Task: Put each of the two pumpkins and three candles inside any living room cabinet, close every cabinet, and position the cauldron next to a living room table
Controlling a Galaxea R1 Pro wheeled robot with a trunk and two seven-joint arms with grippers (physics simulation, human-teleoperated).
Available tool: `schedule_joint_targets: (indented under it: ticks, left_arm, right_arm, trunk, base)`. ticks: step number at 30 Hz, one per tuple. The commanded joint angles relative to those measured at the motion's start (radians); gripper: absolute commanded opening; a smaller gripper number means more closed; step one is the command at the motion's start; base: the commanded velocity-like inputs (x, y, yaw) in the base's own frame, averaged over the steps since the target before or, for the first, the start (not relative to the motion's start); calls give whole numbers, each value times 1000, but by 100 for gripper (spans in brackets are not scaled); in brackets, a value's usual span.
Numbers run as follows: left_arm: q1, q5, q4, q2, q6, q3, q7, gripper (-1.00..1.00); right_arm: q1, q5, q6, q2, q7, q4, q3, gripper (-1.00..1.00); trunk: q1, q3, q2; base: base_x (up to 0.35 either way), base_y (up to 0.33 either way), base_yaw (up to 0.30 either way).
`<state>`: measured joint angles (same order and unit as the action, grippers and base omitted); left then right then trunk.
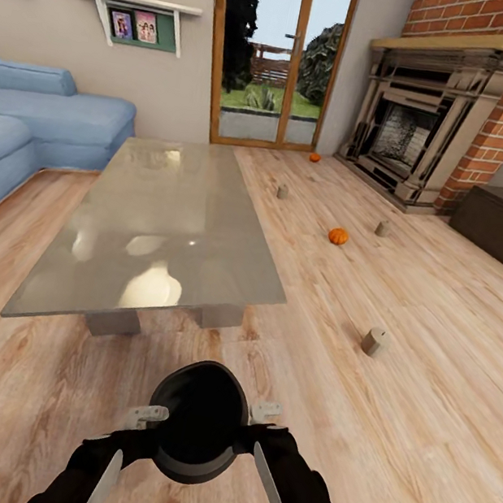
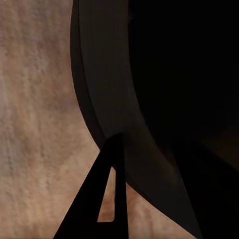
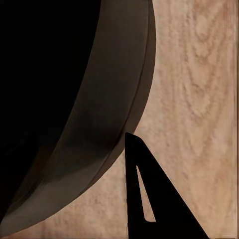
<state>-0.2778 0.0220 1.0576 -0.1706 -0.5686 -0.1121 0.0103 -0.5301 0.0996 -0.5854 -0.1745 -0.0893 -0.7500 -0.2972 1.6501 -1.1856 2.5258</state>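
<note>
Ahead, table beyond cauldron.

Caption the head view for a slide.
Both grippers, left gripper and right gripper, flank the black cauldron before the glass table; pumpkins and candles dot the floor.

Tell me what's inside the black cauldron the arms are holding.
The cauldron, held between the left end effector and the right end effector, shows a dark hollow with nothing visible inside. Its bottom is lost in shadow, so small contents cannot be ruled out.
</note>
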Motion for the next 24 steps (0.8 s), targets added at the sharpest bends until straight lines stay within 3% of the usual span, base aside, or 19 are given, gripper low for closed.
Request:
schedule_joint_targets:
  ticks: [1,7,17,24]
  left_arm:
    - [0,-12,0,0,0,-12,0,-100]
    - [0,-12,-1,0,-1,-12,-1,-100]
    - [0,-12,-1,0,-2,-12,-1,-100]
    - [0,-12,-1,0,-2,-12,-1,-100]
  right_arm:
    - [-1,12,65,0,3,-20,0,-100]
    - [-1,12,65,0,3,-20,0,-100]
    - [-1,12,65,0,3,-20,0,-100]
    - [-1,12,65,0,3,-20,0,-100]
  trunk:
    - [0,0,0]
    - [0,0,0]
    - [0,0,0]
    - [0,0,0]
  base:
    - [0,0,-97]
    - [32,0,-27]
    - [220,0,-1]
    - [88,0,0]
